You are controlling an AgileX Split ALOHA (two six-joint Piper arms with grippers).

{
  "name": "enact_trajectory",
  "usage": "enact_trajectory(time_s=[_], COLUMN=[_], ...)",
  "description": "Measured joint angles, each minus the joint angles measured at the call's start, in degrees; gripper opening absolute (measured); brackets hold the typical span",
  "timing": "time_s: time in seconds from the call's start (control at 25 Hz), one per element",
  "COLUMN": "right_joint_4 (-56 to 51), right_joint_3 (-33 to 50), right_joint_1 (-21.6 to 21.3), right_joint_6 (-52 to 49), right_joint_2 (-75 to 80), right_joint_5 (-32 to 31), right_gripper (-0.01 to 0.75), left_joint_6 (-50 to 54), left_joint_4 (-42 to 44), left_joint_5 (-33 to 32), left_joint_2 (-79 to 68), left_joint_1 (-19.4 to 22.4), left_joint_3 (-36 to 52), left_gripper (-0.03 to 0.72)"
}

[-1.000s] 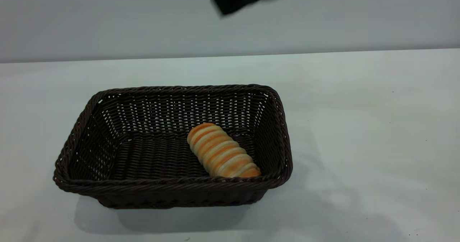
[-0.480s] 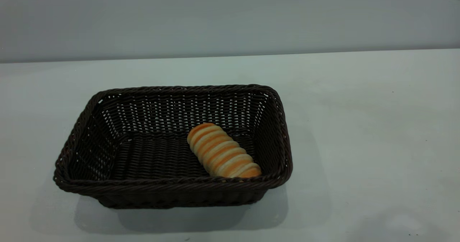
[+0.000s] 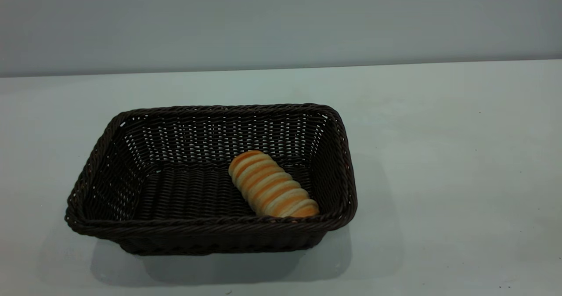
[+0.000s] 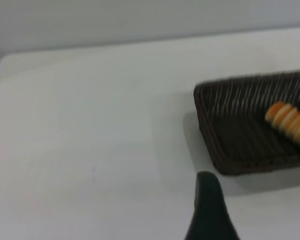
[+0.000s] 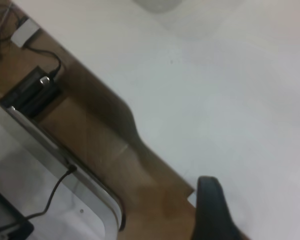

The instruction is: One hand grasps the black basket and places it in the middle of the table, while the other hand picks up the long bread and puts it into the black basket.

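Observation:
The black basket [image 3: 210,236] stands on the white table [image 3: 439,155], left of the middle in the exterior view. The long bread [image 3: 272,185] lies inside it, at its right end, slanted towards the front right corner. No gripper shows in the exterior view. My left gripper [image 4: 206,210] shows only as one black tip in the left wrist view, above bare table and apart from the basket [image 4: 225,150] and the bread [image 4: 290,122]. My right gripper [image 5: 210,210] shows only as one black tip above the table's edge, far from the basket.
In the right wrist view the table's edge [image 5: 140,145] runs slantwise, with brown floor, a black box [image 5: 32,92] and cables beyond it. Bare table lies right of the basket and behind it.
A black arm part at the top of the exterior view has moved right and out of the picture. The basket and the bread have not moved.

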State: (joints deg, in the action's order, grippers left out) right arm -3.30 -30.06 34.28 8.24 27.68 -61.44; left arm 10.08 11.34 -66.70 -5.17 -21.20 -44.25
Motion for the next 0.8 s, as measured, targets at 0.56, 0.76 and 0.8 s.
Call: enact_trajectory(time_s=[0.56,0.76,0.8], right_joint_4=[-0.04,-0.04,-0.04], right_joint_3=[2.39,2.58,2.58], right_joint_1=[0.00,0.00,0.00], right_joint_6=[-2.77,-2.87,-2.93], right_joint_2=[-16.72,-19.04,-19.62], right_joint_5=[-1.57,-2.01,-2.06], right_gripper=[0.431,0.406,0.402], left_joint_6=[-0.27,-0.46,-0.60], left_joint_4=[-3.04,-3.14,-3.22], left_joint_5=[0.00,0.48,0.64], left_joint_2=[6.59,6.59,6.59], left_joint_1=[0.00,0.00,0.00], left_joint_3=[13.59,15.35,15.80], left_gripper=[0.558,0.558,0.558])
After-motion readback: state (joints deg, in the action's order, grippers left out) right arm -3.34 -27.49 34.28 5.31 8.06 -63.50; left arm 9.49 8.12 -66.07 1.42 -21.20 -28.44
